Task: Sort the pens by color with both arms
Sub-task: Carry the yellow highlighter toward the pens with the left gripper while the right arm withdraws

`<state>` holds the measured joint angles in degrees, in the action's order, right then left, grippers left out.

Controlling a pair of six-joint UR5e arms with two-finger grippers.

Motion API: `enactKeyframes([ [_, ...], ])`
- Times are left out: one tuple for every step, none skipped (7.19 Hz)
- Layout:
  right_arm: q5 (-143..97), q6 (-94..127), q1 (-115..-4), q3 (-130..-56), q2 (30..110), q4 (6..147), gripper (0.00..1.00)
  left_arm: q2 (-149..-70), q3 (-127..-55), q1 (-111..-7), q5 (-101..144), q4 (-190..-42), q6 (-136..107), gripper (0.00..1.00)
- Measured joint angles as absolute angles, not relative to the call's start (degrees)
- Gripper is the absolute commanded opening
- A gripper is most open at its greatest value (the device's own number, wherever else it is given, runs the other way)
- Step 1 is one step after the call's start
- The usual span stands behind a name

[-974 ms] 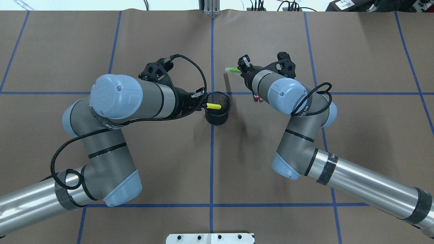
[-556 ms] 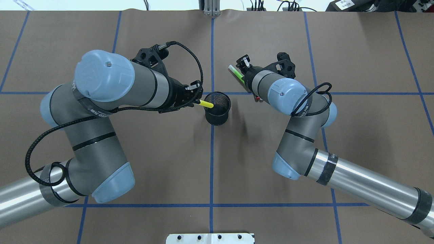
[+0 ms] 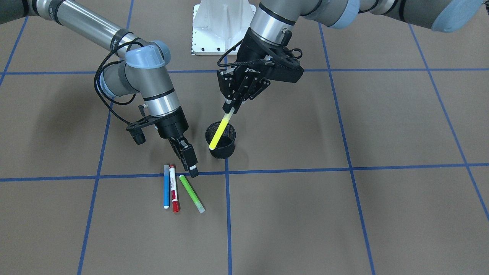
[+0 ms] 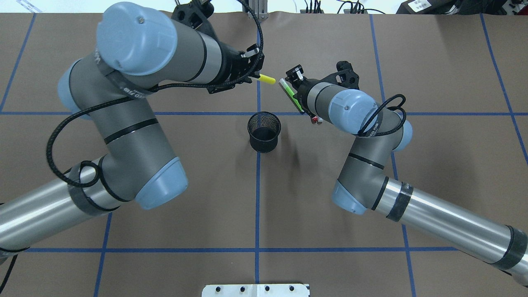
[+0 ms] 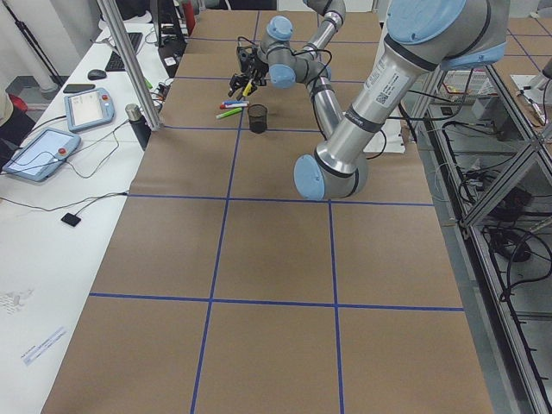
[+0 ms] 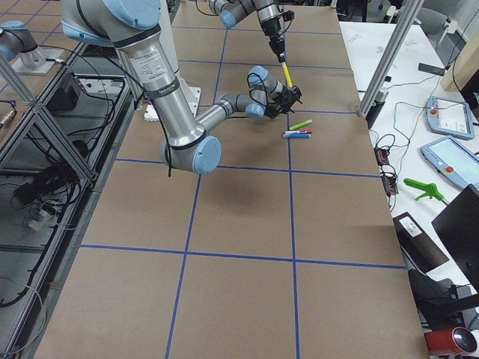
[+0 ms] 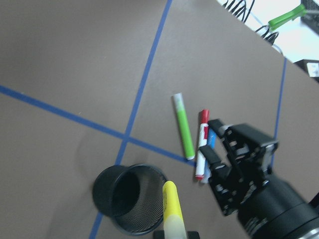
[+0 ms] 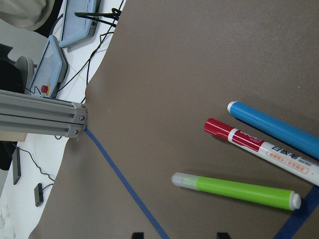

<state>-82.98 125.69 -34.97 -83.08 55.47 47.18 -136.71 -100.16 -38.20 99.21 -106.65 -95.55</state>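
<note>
My left gripper (image 3: 231, 106) is shut on the yellow pen (image 3: 221, 131) and holds it tilted, high above the table; the pen's tip shows in the overhead view (image 4: 268, 79). The blue pen (image 3: 166, 186), the white pen with red cap (image 3: 174, 190) and the green pen (image 3: 192, 193) lie side by side on the brown table. My right gripper (image 3: 193, 170) is open and empty, low over the near end of the green pen (image 8: 239, 190). In the overhead view my right arm hides the blue pen and most of the red one.
A black mesh cup (image 3: 220, 140) stands upright between the grippers, also in the overhead view (image 4: 264, 132). The white pedestal base (image 3: 223, 30) is at the robot's side. An aluminium post (image 4: 256, 10) stands at the far table edge.
My left arm has lifted the yellow pen up and away from the cup toward the far side. The green pen has swung from crosswise to diagonal by my right gripper.
</note>
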Motion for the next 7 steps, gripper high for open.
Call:
enactKeyframes([
  [-88.2,125.4,-37.8,-83.2,55.7,47.2,0.7,-139.5,-96.7,-38.4,96.1,-108.0,-95.7,0.09],
  [-93.9,125.0,-41.5,-83.4,56.5,47.2,0.71,-141.0,-94.0,-38.4,93.2,-110.0,-95.8,0.09],
  [-99.5,124.3,-45.4,-83.6,58.0,47.2,0.75,-141.9,-92.1,-38.4,90.9,-111.1,-95.9,0.09],
  [-104.2,122.8,-48.8,-83.7,60.2,47.2,0.8,-142.9,-90.0,-37.9,88.0,-111.5,-95.9,0.08],
  [-107.2,117.9,-51.0,-83.7,62.4,47.2,0.91,-144.4,-87.0,-36.9,84.3,-111.7,-95.8,0.08],
  [-109.5,110.2,-52.5,-83.6,64.4,47.5,0.99,-145.9,-83.7,-35.2,80.0,-111.7,-95.8,0.08],
  [-112.4,102.1,-54.2,-83.3,66.0,49.4,1.0,-146.9,-80.9,-33.4,76.2,-111.7,-95.7,0.08],
])
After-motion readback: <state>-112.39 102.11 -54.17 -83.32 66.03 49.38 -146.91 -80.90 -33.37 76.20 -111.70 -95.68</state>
